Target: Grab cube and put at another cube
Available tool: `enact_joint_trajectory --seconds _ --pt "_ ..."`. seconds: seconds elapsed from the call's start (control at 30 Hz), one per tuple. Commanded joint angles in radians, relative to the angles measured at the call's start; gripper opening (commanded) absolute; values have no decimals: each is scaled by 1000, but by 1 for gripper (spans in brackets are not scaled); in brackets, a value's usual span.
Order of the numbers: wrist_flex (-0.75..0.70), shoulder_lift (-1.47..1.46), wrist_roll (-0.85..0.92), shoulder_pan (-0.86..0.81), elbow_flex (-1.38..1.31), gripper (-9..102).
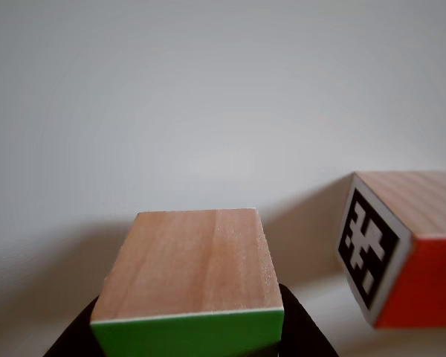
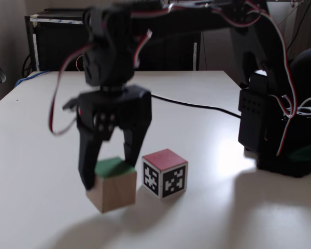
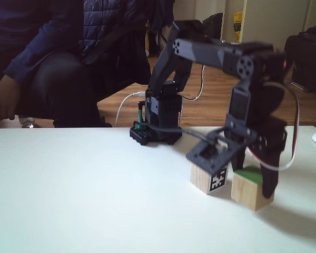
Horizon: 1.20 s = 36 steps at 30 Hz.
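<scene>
- My end effector (image 2: 110, 175) is clamped on the cube (image 2: 113, 184), one finger on each side of it, as a fixed view shows; in the other view the same cube (image 1: 191, 277) sits between my dark fingertips with its green face on top.
- The grab part of the task looks done: the cube is in my grip, and in a fixed view it appears tilted, with one lower corner raised off the surface (image 2: 36, 155). I judge it slightly lifted or just touching down, though motion blur on the arm leaves me unsure which.
- Another cube (image 2: 165, 173), red on top with black-and-white markers on its sides, stands just to the right of my end effector in that fixed view, close to the held cube but with a narrow gap between them.
- In another fixed view the order is mirrored: another cube (image 3: 209, 178) sits to the left of my end effector (image 3: 253, 185), and the held cube (image 3: 249, 191) is beside it, almost touching.
- What is left, as I judge it: set the cube flat on the surface against its neighbour, or on it if stacking is meant, then open and back away.
- A person's arm (image 3: 13, 79) is seen behind the surface, well apart from my end effector.
</scene>
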<state>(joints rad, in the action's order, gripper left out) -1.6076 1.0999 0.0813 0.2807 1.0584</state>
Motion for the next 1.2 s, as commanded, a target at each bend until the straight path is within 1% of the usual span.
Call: enact_joint_trajectory --seconds 0.0,0.27,0.5,0.73,1.0,1.17 --pt "-25 147 -17 0 -52 12" --pt "-84 374 -26 -34 23 12" --pt "-52 589 -9 -86 308 12" --pt "-52 673 -6 -109 460 12" --pt "-51 772 -35 -69 604 12" --pt "-64 807 -46 -58 646 12"
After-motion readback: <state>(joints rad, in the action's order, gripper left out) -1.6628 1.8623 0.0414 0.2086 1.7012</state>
